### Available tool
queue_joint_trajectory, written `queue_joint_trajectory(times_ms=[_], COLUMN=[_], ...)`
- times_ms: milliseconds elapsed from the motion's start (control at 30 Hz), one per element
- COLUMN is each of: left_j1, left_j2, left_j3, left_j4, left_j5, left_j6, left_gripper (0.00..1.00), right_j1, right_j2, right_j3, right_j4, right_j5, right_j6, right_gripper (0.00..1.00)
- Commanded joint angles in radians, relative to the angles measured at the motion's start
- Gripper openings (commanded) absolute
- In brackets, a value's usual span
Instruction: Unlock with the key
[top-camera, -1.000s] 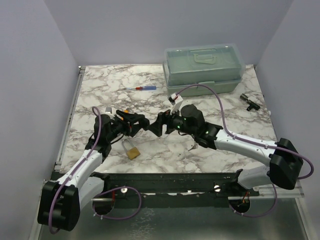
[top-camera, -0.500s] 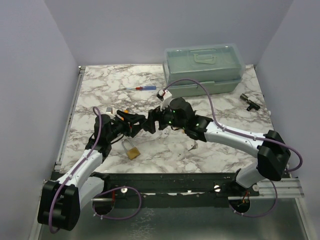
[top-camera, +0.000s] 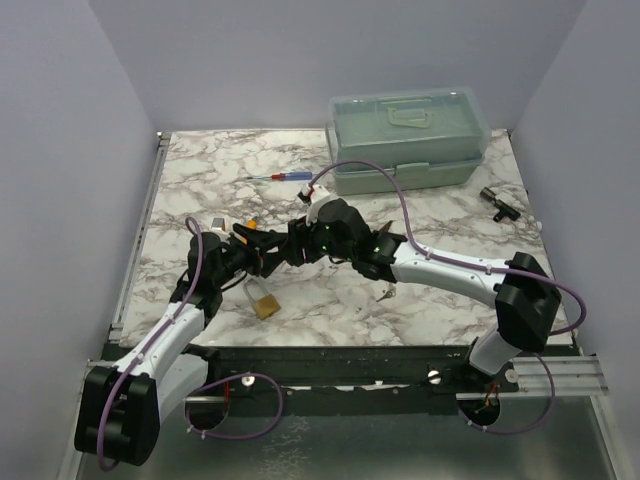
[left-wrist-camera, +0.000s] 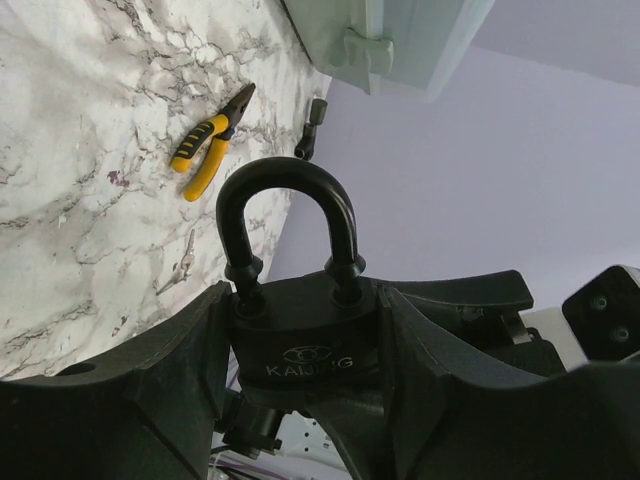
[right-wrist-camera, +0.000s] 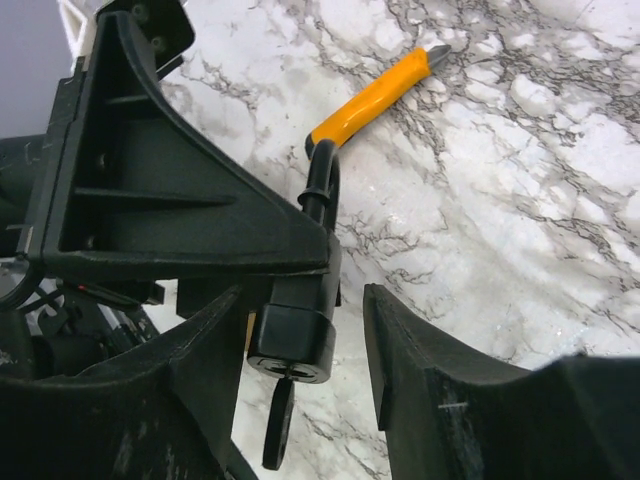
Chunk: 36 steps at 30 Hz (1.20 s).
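Note:
My left gripper (top-camera: 268, 248) (left-wrist-camera: 305, 305) is shut on a black padlock (left-wrist-camera: 300, 345), shackle closed and pointing away from the wrist. In the right wrist view the padlock's bottom end (right-wrist-camera: 295, 335) shows, with a dark flat key head (right-wrist-camera: 280, 425) sticking out of its keyhole. My right gripper (top-camera: 292, 245) (right-wrist-camera: 305, 320) is open, its jaws on either side of that end; the left finger is close to it, the right finger apart. A tiny silver key bunch (top-camera: 385, 295) (left-wrist-camera: 184, 264) lies on the marble.
A brass padlock (top-camera: 264, 301) lies below my left gripper. A green toolbox (top-camera: 405, 135) stands at the back right, with a red-and-blue screwdriver (top-camera: 281, 177) to its left. Yellow-handled pliers (left-wrist-camera: 208, 142) and an orange-handled tool (right-wrist-camera: 375, 96) lie on the marble. A small black part (top-camera: 497, 201) lies far right.
My right arm has swung left toward the left gripper, and its open jaws now straddle the padlock's bottom end. The left gripper has kept hold of the padlock.

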Motion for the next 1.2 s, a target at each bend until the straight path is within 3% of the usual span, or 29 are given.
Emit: queue_joint_trajectory(times_ms=[0,233,400,467,567,600,700,767,900,1167], left_j1=[0.0,-0.001,-0.001,-0.001,0.0,0.0,0.001,0.002,0.01,0.043], left_j2=[-0.04,-0.051,-0.053,-0.054,-0.059,-0.058,-0.06,-0.063,-0.083,-0.156], left_j3=[-0.01,-0.022,-0.03,-0.03,-0.03,-0.03,-0.029,-0.021,0.014,0.129], left_j4=[0.091,0.091,0.091,0.091,0.089,0.087,0.043,-0.001,-0.09,-0.381], left_j5=[0.021,0.017,0.027,0.04,0.063,0.073,0.087,0.091,0.108,0.084], left_j6=[-0.035,-0.046,-0.051,-0.047,-0.028,-0.021,-0.006,0.012,0.045,0.139], left_gripper=[0.0,0.0,0.0,0.02,0.16,0.26,0.66,0.8,0.89,0.88], right_j1=[0.014,0.029,0.034,0.034,0.034,0.034,0.034,0.034,0.034,0.047], right_j2=[0.022,0.064,0.075,0.068,0.053,0.042,-0.005,-0.036,-0.054,-0.144], right_j3=[0.035,0.066,0.074,0.071,0.066,0.058,0.014,-0.007,0.017,-0.03], right_j4=[-0.057,-0.098,-0.111,-0.111,-0.116,-0.113,-0.081,-0.061,-0.064,-0.052], right_j5=[0.101,0.138,0.152,0.155,0.152,0.15,0.141,0.141,0.135,0.104], right_j6=[0.03,0.086,0.129,0.144,0.154,0.158,0.173,0.184,0.169,0.039], right_gripper=[0.5,0.34,0.01,0.0,0.0,0.0,0.0,0.0,0.0,0.0])
